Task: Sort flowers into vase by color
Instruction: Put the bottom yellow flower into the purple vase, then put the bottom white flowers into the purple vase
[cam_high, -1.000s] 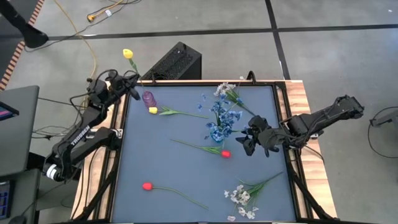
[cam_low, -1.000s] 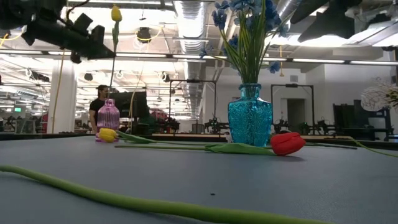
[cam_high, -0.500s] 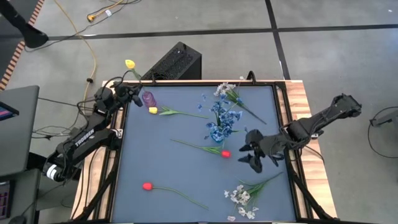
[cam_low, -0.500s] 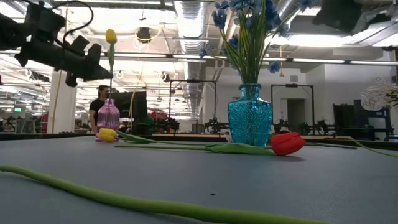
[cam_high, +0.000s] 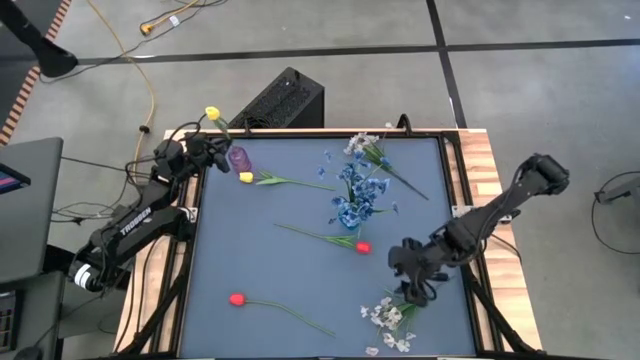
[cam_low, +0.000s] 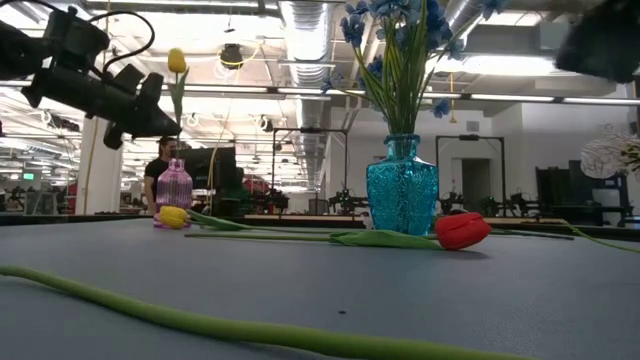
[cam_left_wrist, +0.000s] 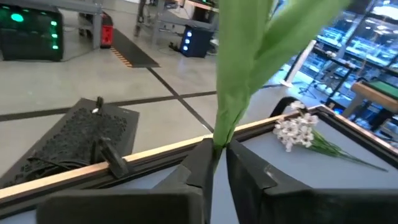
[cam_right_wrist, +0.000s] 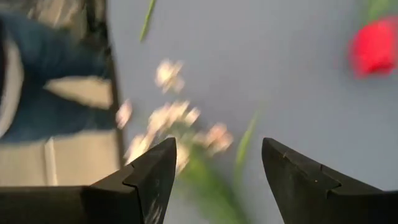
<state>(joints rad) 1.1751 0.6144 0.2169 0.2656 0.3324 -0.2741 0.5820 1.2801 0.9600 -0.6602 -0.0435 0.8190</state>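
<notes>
At the upper left of the high view, the left gripper (cam_high: 203, 150) is clamped on the stem of a yellow flower (cam_high: 211, 113), its bud up beyond the table's back edge, just beside the small purple vase (cam_high: 238, 158). A second yellow bud (cam_high: 246, 177) lies on the grey table (cam_high: 230, 250) next to that vase. In the centre stands the blue vase (cam_high: 347, 212) with blue sprigs (cam_high: 355, 180). Two red tulips (cam_high: 362, 246) (cam_high: 237, 298) lie on the table, one centre, one lower left. A white bunch (cam_high: 362, 146) lies at top centre. At lower right, the right gripper (cam_high: 412, 285) hovers, fingers apart, over another white blossom bunch (cam_high: 388, 314)
</notes>
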